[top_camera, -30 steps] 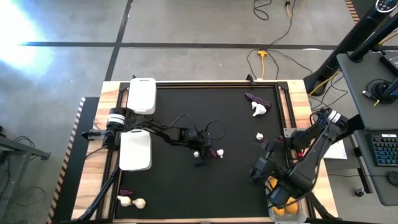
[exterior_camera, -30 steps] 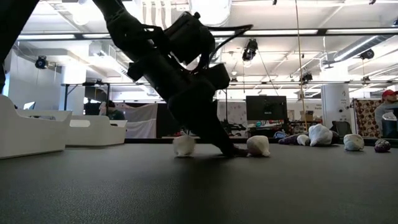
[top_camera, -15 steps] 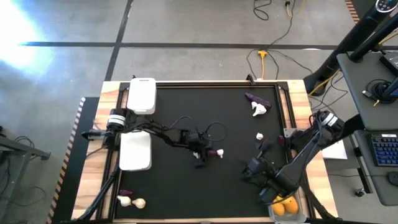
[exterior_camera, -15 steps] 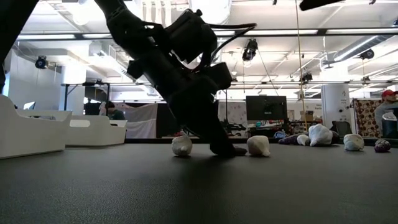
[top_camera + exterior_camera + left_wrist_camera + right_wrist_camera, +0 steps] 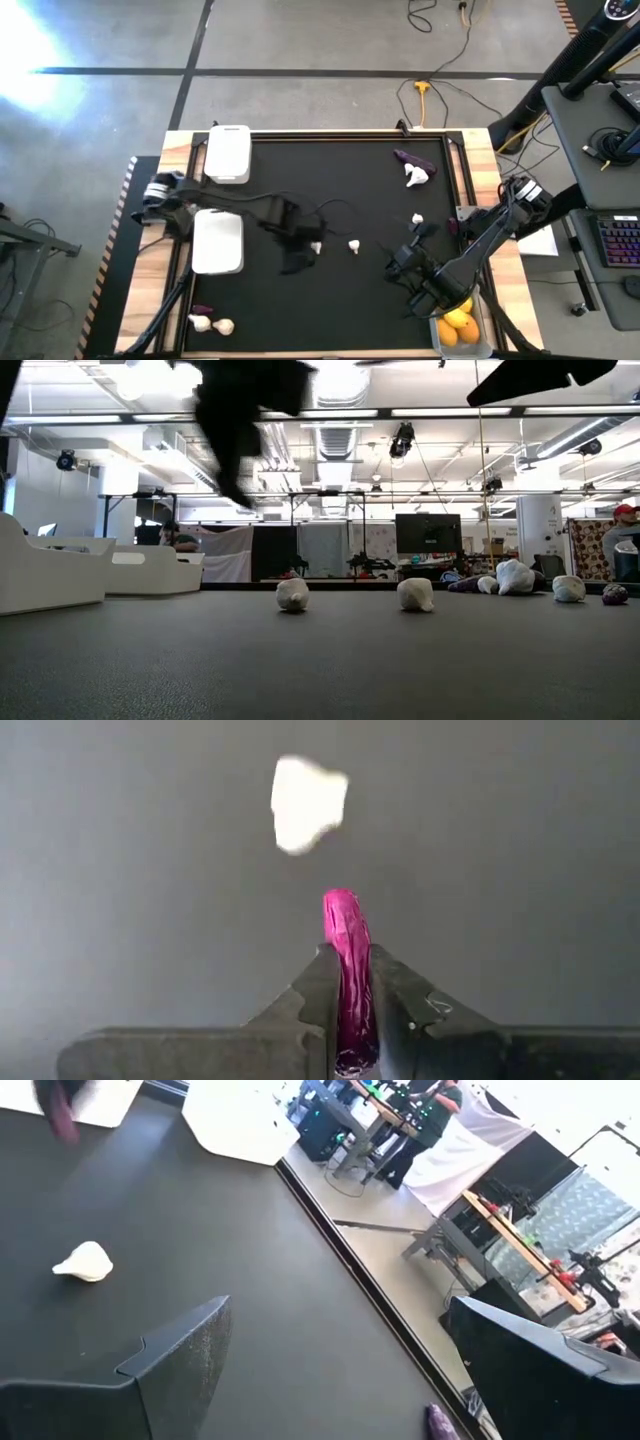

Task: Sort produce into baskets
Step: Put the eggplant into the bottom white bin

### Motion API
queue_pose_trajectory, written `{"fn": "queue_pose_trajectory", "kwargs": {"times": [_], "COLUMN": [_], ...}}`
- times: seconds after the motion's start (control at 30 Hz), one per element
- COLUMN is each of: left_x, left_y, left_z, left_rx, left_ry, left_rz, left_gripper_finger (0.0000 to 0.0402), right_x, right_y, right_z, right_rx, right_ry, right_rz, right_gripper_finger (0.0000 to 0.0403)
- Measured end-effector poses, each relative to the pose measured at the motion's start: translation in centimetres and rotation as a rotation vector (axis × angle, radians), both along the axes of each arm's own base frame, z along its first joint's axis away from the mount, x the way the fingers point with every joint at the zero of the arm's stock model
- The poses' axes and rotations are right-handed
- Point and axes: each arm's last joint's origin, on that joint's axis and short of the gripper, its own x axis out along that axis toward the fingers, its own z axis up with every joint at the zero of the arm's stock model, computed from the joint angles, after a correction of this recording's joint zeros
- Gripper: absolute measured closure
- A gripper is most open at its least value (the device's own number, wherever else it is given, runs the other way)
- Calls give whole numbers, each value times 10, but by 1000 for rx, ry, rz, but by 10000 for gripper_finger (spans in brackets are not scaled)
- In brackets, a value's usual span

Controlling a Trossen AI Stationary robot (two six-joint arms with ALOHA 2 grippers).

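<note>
A magenta-purple eggplant piece (image 5: pixel 342 915) hangs in the air in my shut left gripper (image 5: pixel 347 960), which is raised left of the mat's middle (image 5: pixel 298 240). Below it, two white garlic bulbs (image 5: pixel 316 247) (image 5: pixel 353 245) lie on the black mat. Two white baskets (image 5: pixel 228 153) (image 5: pixel 218 241) stand at the left. A clear basket (image 5: pixel 470 342) at the near right holds yellow and orange fruit (image 5: pixel 455 322). My right gripper (image 5: pixel 398 265) hovers open over the mat, right of centre. My left gripper pinches the eggplant piece between its two fingers, one on each long side (image 5: pixel 348 955). The fingers lie along the piece, and its rounded end (image 5: pixel 340 900) sticks out past the fingertips. The piece is lifted clear of the mat.
At the far right lie a dark eggplant (image 5: pixel 412 157) and a garlic bulb (image 5: pixel 417 176), with another bulb (image 5: pixel 417 218) nearer. Two bulbs (image 5: pixel 200 322) (image 5: pixel 224 326) and a purple piece (image 5: pixel 203 309) lie at the near left corner. The mat's near middle is bare.
My left gripper has shut on the eggplant piece that lay between the two garlic bulbs, then risen and drawn toward the table's left, lifting the piece clear. My right arm has swung off the clear basket, uncovering the fruit in it.
</note>
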Motion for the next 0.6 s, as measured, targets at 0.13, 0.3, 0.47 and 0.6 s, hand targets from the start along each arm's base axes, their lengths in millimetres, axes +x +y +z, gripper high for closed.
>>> {"fn": "queue_pose_trajectory", "kwargs": {"times": [0.13,0.3,0.47,0.6], "left_x": [-48,-97,-136,-151], "left_y": [-21,-35,-23,-10], "left_z": [17,7,-20,-42], "left_rx": [41,87,138,138], "left_ry": [143,168,236,239], "left_rz": [168,334,454,524], "left_gripper_finger": [381,382,383,383], "right_x": [0,1,1,1], "right_y": [0,0,1,1], "right_z": [0,1,2,3], "right_rx": [-6,-4,2,2], "right_ry": [6,4,-4,-4], "right_rz": [3,4,4,5], "right_gripper_finger": [39,39,39,39]}}
